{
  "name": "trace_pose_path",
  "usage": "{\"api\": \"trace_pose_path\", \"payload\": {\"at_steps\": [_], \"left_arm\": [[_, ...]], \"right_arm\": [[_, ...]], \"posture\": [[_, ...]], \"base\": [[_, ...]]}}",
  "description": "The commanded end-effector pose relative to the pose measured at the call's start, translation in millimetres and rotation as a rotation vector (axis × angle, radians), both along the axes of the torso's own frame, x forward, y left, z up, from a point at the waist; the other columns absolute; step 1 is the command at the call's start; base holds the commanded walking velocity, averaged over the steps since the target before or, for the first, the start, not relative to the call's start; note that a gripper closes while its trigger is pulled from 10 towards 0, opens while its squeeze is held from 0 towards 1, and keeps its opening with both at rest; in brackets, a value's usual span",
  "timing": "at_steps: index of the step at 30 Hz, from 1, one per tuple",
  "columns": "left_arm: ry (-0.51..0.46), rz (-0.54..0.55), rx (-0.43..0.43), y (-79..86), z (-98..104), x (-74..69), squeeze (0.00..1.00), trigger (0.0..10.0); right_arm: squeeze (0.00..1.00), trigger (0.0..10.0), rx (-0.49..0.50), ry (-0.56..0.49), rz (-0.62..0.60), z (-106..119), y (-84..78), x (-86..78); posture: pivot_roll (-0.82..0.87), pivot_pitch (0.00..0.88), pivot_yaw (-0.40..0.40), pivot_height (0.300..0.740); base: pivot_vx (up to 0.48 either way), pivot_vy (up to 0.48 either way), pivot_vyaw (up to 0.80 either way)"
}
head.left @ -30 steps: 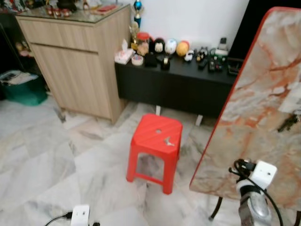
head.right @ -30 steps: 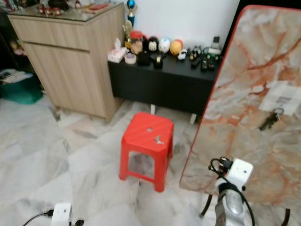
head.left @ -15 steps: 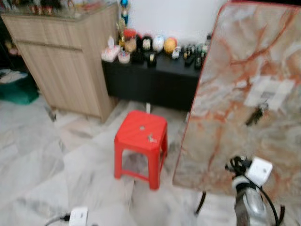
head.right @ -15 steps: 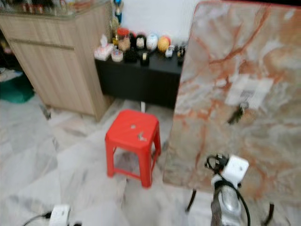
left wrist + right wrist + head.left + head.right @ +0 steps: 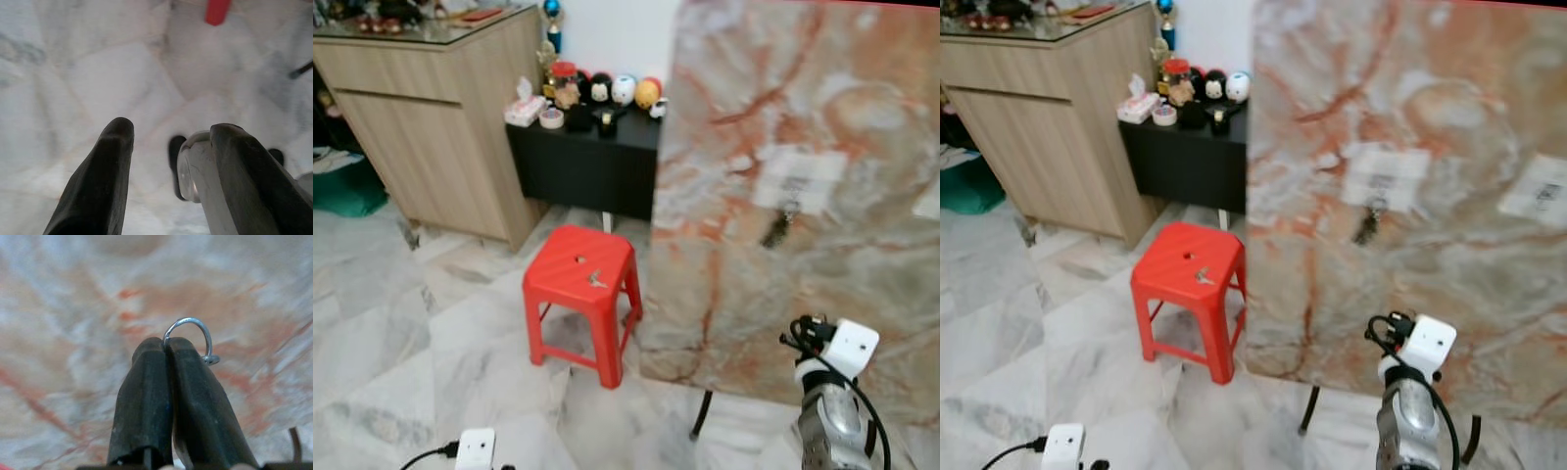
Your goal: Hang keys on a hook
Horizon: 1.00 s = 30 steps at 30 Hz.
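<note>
Pinching a thin silver key ring (image 5: 193, 335) between the tightly closed fingers of the right gripper (image 5: 166, 345), with the loop arching out just past the tips and standing roughly along the line of the fingers. Facing that ring straight at the upright marble board (image 5: 822, 117), with nothing between them. Judging the target to be up and to the right of the right wrist (image 5: 832, 392), far above where the arm is riding low at the near right of the scene: a white label (image 5: 798, 181) there, to the right of the one with a dark bunch of keys (image 5: 775, 230), pointing downward along the board's face. Not making out the hook itself, too small to tell, but taking it to be sitting on that right-hand label. Judging the coming move as a lift and reach forward, keeping the loop's opening turned toward the hook so that it can drop over it. Favouring the right arm as the nearer one. Leaving to the left a red stool (image 5: 579, 279), standing just beside the board's left edge, with a small key (image 5: 597, 281) lying on its seat. Hanging idle over the marble floor, the left gripper (image 5: 173, 126), fingers spread wide and holding nothing.
</note>
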<state>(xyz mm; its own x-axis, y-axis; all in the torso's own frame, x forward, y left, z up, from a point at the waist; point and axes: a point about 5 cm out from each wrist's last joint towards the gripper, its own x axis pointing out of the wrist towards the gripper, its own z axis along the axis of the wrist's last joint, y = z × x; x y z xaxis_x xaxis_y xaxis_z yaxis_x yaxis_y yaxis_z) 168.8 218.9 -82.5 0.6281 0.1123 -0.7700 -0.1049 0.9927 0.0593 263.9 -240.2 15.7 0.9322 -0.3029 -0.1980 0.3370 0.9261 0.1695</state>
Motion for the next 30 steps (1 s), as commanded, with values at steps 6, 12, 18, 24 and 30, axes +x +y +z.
{"api": "trace_pose_path", "payload": {"at_steps": [6, 12, 18, 24, 30], "left_arm": [[0.041, 0.033, 0.011, 9.3, -2.5, -8.4, 0.0, 10.0], [0.043, 0.034, 0.005, 9.2, -2.6, -8.6, 0.0, 10.0], [0.048, 0.038, 0.005, 11.1, -2.9, -10.2, 0.0, 10.0], [0.059, 0.046, 0.008, 15.3, -3.5, -13.9, 0.0, 10.0], [0.071, 0.047, 0.008, 16.6, -4.3, -16.4, 0.0, 10.0]], "right_arm": [[0.0, 10.0, -0.002, -0.025, 0.011, 4.7, 5.9, 5.9], [0.0, 10.0, -0.017, -0.06, -0.023, 12.2, 2.1, 8.6], [0.0, 10.0, -0.036, -0.107, -0.064, 24.2, -1.5, 15.0], [0.0, 10.0, -0.072, -0.198, -0.191, 49.3, -16.0, 24.2], [0.0, 10.0, -0.121, -0.289, -0.125, 77.4, -10.3, 43.8]], "posture": [[0.0, 0.0, -0.042, 0.709], [0.0, 0.0, -0.038, 0.709], [0.0, 0.0, -0.034, 0.709], [0.0, 0.0, -0.034, 0.709], [0.0, 0.0, -0.032, 0.709]], "base": [[0.0, -0.141, 0.0], [0.0, 0.0, 0.0], [0.0, 0.0, 0.0], [0.0, 0.0, 0.0], [0.0, 0.0, 0.0]]}}
